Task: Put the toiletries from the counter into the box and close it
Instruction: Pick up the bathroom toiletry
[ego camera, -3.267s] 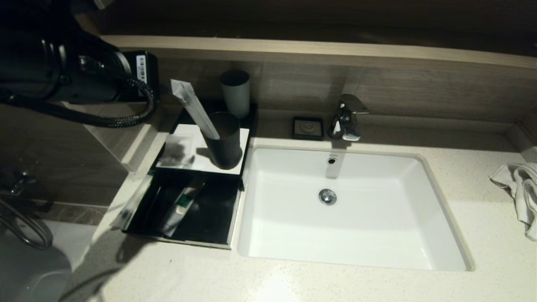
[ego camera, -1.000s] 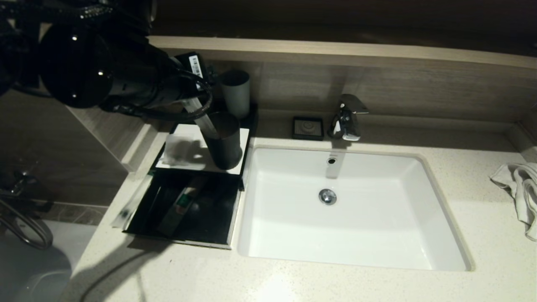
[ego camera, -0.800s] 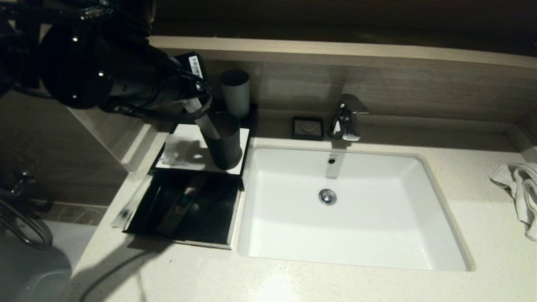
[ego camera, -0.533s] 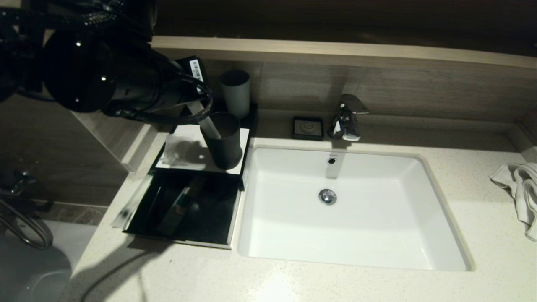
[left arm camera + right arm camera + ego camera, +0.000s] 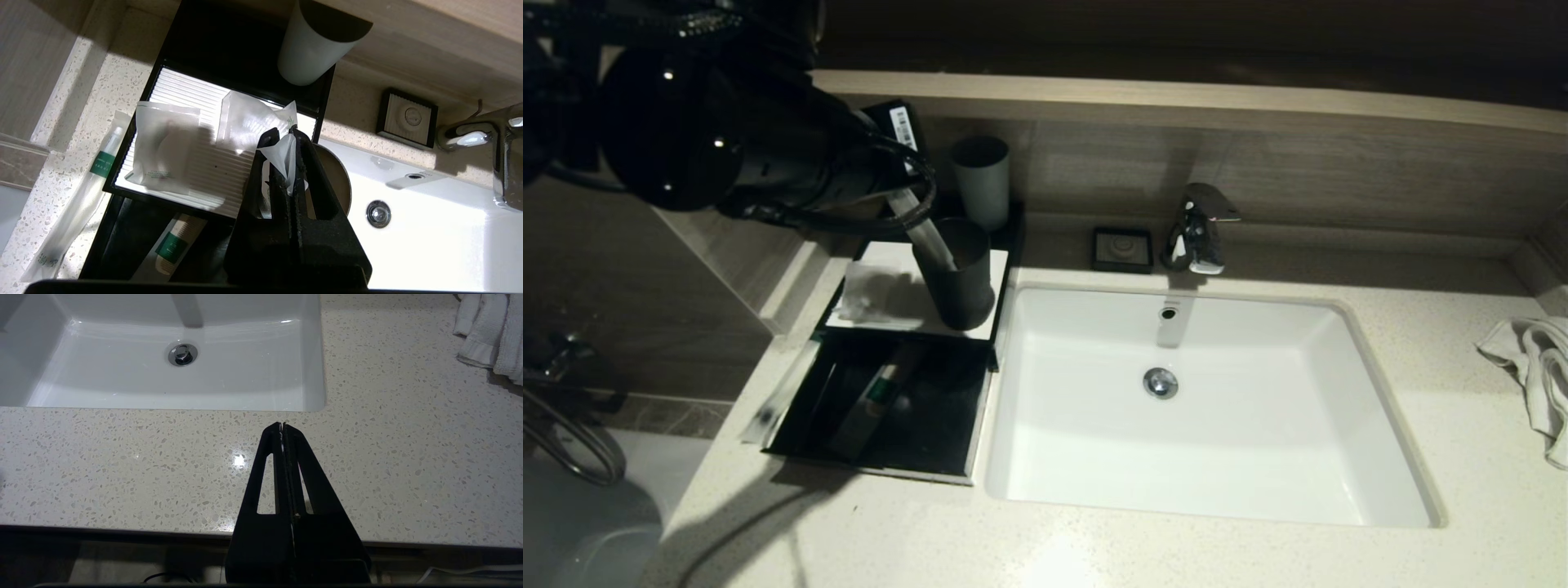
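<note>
Closing on the top of the long packet [image 5: 283,157], the left gripper [image 5: 286,134] has just gone from wide open to fully pinched, while the arm itself has moved a little. The packet stands tilted in the dark cup [image 5: 956,273], and the cup sits on the white top panel of the box [image 5: 882,322]. In the left wrist view the crumpled end of the plastic is squeezed between the two black fingers, so I judge that the grip is made and the packet is ready to be lifted out of the cup — the drawer [image 5: 882,408] below is pulled out to receive it.

Inside the drawer one packet with a green label [image 5: 876,403] already lies. Another long packet [image 5: 81,192] lies on the tabletop [image 5: 1094,547] just beside the left wall of the box, so it is not yet inside. On the white panel two more pale packets are lying: the squarish one [image 5: 163,151] and a second one [image 5: 249,126] partly behind the gripper.

The right gripper [image 5: 282,426] is closed on nothing and hangs over the tabletop in front of the sink [image 5: 163,375], far from the work.

Some things are hard to see. From the head view the left arm covers the gripper and the upper end of the packet, so the pinch shows only in the wrist view. The lower part of the packet is hidden in the cup — how deep it goes I cannot tell. The drawer floor is dark and what more lies there is not clear.
</note>
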### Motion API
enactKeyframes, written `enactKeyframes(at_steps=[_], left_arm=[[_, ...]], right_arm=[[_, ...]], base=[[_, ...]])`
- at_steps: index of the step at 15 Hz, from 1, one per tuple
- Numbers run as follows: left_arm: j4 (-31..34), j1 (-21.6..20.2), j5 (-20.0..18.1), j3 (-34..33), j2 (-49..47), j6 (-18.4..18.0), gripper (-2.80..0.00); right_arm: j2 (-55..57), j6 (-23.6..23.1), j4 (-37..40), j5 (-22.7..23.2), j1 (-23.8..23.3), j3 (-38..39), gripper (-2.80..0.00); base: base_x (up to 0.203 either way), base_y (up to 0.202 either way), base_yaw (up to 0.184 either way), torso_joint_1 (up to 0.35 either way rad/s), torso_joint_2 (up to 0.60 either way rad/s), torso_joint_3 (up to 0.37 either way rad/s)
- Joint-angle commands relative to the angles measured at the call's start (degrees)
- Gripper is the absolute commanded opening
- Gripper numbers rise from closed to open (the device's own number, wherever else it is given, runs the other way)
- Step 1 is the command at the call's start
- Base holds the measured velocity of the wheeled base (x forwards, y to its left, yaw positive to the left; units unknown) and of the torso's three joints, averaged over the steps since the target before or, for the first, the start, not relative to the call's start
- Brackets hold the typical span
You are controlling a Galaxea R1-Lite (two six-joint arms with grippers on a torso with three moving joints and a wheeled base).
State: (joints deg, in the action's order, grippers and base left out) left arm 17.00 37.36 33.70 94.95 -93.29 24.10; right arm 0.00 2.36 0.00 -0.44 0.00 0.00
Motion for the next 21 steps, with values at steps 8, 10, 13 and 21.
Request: enactKeyframes(at_steps=[8, 10, 13, 21], left_arm=[[0.83, 0.08, 0.41, 2.69, 0.57, -0.37, -2.8], [0.84, 0.08, 0.41, 3.14, 0.66, -0.54, -2.8], [0.15, 0.08, 0.41, 3.9, 0.99, -1.84, -2.8], [1.04, 0.08, 0.41, 7.49, 1.67, -2.85, -2.8]], right_arm=[[0.0, 0.01, 0.0, 0.0, 0.0, 0.0, -2.8], [0.0, 0.01, 0.0, 0.0, 0.0, 0.0, -2.8], [0.0, 0.01, 0.0, 0.0, 0.0, 0.0, -2.8], [0.0, 0.01, 0.0, 0.0, 0.0, 0.0, -2.8]], base=[[0.0, 0.0, 0.0, 0.0, 0.0, 0.0], [0.0, 0.0, 0.0, 0.0, 0.0, 0.0], [0.0, 0.0, 0.0, 0.0, 0.0, 0.0], [0.0, 0.0, 0.0, 0.0, 0.0, 0.0]])
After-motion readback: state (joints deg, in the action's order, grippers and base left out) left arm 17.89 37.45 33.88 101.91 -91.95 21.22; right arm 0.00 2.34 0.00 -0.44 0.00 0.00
